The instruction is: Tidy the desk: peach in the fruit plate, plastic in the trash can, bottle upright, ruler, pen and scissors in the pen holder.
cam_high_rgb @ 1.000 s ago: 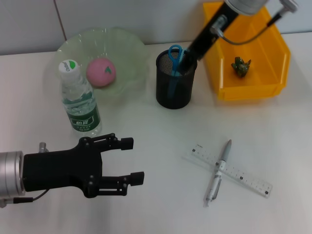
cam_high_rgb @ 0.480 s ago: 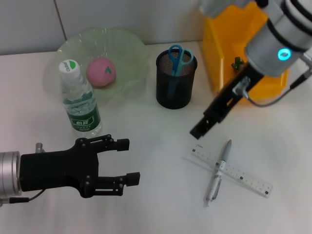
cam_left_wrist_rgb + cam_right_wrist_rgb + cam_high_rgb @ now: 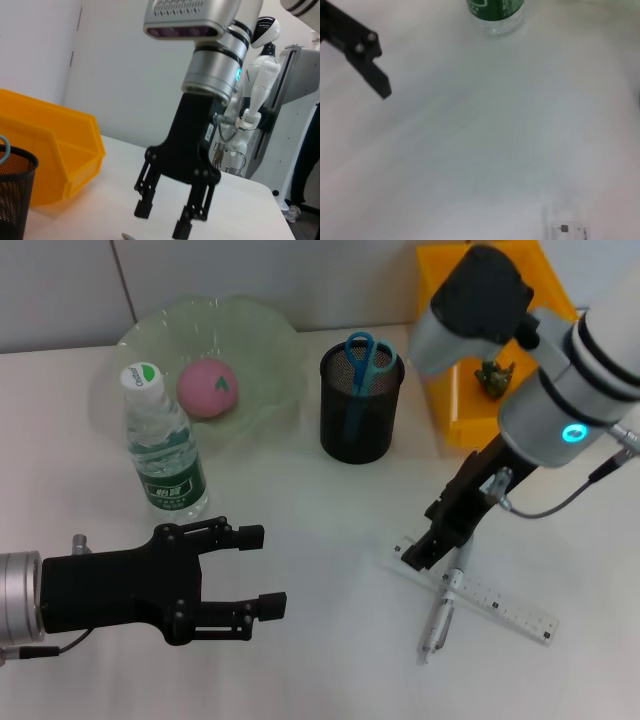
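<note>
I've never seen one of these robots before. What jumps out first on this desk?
The right gripper, open, hangs just above the desk where a pen lies crossed over a clear ruler. Behind it stands a black mesh pen holder with blue scissors inside, next to a bright yellow bin. The left gripper hovers open near an upright water bottle.

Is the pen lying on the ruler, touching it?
Touching: the head view shows the pen crossing directly over the ruler, resting on it.
</note>
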Tool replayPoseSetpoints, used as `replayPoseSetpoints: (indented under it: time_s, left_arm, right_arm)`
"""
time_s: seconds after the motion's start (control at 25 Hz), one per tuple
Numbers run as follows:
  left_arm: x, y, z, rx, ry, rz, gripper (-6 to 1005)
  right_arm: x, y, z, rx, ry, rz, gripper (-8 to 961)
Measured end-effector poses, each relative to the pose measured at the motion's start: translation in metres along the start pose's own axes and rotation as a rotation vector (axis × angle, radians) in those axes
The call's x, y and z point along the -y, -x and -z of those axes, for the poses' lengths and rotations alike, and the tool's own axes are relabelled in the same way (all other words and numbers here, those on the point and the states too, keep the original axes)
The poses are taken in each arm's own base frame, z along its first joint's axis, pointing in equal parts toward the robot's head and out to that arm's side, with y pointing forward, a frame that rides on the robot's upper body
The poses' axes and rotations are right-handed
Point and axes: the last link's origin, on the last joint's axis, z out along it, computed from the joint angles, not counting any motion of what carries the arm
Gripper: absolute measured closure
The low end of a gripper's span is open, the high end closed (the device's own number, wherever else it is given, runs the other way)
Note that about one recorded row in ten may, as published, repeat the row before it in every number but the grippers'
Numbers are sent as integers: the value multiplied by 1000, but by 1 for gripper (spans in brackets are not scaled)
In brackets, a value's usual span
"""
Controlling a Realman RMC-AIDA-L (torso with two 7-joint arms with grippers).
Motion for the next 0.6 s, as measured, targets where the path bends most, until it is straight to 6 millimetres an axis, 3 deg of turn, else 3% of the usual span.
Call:
replayPoseSetpoints:
  time_s: [0.32,0.48,0.6]
  left_arm:
    - [-1,2,0,10,0,-2,140]
    - [4,20,-1,146,-25,-6,140]
    - [6,22,1,171,-34,-14,140]
  right_arm:
    - [0,-12,-20,29,-32,-1,275]
    - [1,-18,-28,26,-34,-15,276]
    - [1,-19,-31,27,-41,-16,276]
